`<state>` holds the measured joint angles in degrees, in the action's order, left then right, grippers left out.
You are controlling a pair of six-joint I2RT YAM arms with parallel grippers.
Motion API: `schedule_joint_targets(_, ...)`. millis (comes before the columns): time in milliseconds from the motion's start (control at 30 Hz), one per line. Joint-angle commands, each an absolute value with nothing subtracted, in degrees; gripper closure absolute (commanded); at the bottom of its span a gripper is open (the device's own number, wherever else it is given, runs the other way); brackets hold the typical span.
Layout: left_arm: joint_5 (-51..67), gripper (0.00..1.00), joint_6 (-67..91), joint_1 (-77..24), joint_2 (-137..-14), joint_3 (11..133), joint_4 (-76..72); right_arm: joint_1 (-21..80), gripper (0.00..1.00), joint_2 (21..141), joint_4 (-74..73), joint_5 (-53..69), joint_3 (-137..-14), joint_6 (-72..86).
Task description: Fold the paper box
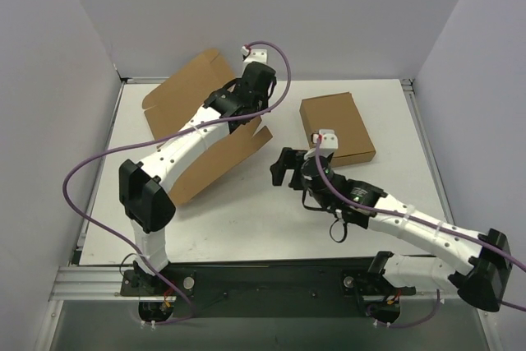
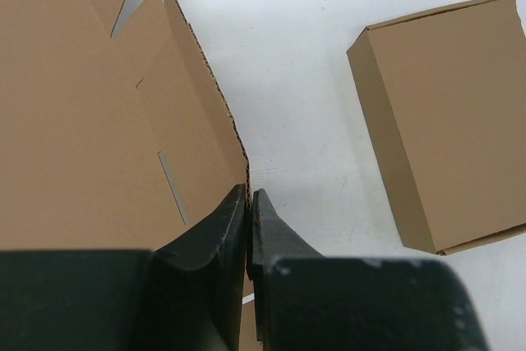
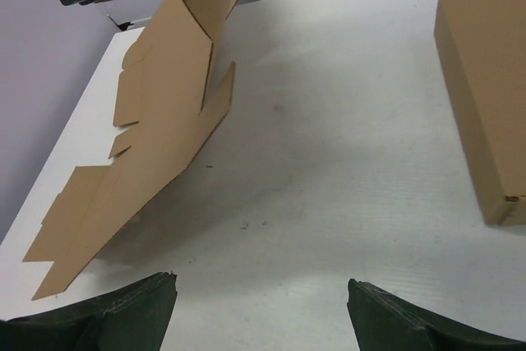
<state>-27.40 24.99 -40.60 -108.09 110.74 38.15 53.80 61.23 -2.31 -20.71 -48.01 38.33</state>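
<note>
1. The paper box [image 1: 182, 92] sits in the upper left of the top view. It is a mostly flat die-cut sheet, tilted, with its far side raised and its near edge resting on the table [image 1: 246, 211].
2. In the right wrist view the paper box [image 3: 156, 129] slopes down from the upper left of the frame to the lower left. Its tabs and notches lie open along the edge. One panel near the top looks bent along a crease; no walls stand and no tab is tucked into a slit.
3. The left gripper [image 1: 253, 117] holds the raised part. In the left wrist view its jaws [image 2: 248, 195] are pressed together on a thin edge of the cardboard [image 2: 74, 121], whose slits and cut flaps show at the left of the frame.
4. The right gripper [image 1: 283, 170] is at the centre of the top view, near the sheet but apart from it. In its own view the jaws [image 3: 259, 285] are spread wide with nothing between them, above bare table.
5. A closed brown carton [image 1: 337, 127] lies flat to the upper right, well apart from the sheet and untouched.
6. Judged from this, the folding is at an early stage: the sheet is picked up and perhaps one crease is started. Raising the walls, folding the flaps and locking the tabs all remain.
</note>
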Motion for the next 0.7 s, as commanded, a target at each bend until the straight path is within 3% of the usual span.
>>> schedule_joint_targets(0, -25.8, 0.87, 24.5, -40.3, -104.6, 112.1, 36.2, 59.6, 0.13, 67.2, 11.8, -29.3, -48.5, 41.9)
schedule_joint_targets(267, -25.4, 0.87, 24.5, -40.3, -101.4, 108.7, 34.8, 59.2, 0.12, 77.8, 19.7, -22.0, -52.6, 43.2)
schedule_joint_targets(667, -25.5, 0.87, 24.7, -40.0, -97.6, 103.5, 32.5, 54.5, 0.15, 80.8, 35.5, -8.4, -49.8, 40.9)
